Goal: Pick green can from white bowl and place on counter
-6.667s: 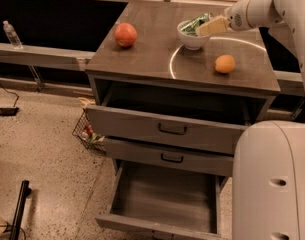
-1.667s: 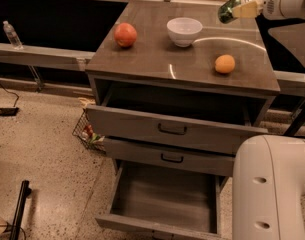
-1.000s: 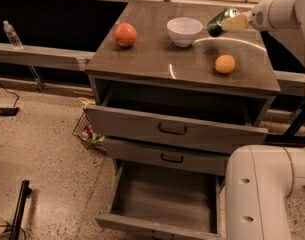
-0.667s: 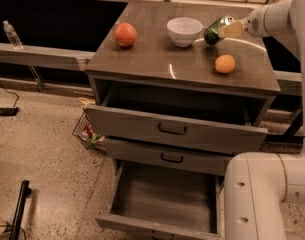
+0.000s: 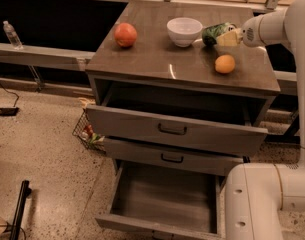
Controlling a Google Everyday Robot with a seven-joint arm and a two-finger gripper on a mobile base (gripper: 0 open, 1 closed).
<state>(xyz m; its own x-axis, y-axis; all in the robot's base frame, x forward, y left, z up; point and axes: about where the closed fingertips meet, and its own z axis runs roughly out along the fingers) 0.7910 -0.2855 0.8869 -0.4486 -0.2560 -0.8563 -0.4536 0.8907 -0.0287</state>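
Observation:
The green can [image 5: 214, 33] is held on its side in my gripper [image 5: 223, 36], low over the counter [image 5: 162, 59] just right of the white bowl [image 5: 184, 31]. Whether the can touches the counter I cannot tell. The gripper reaches in from the right on the white arm [image 5: 272, 26]. The bowl stands at the back middle of the counter and looks empty.
A red-orange fruit [image 5: 125, 34] lies at the counter's back left, an orange fruit [image 5: 225, 64] at the right, just in front of the gripper. The cabinet's top drawer [image 5: 172, 129] is part open, the bottom drawer [image 5: 164, 204] fully open. A wire basket [image 5: 88, 133] stands on the floor at left.
The gripper lifted the green can out of the white bowl, carried it up and right, then brought it down to the counter right of the bowl.

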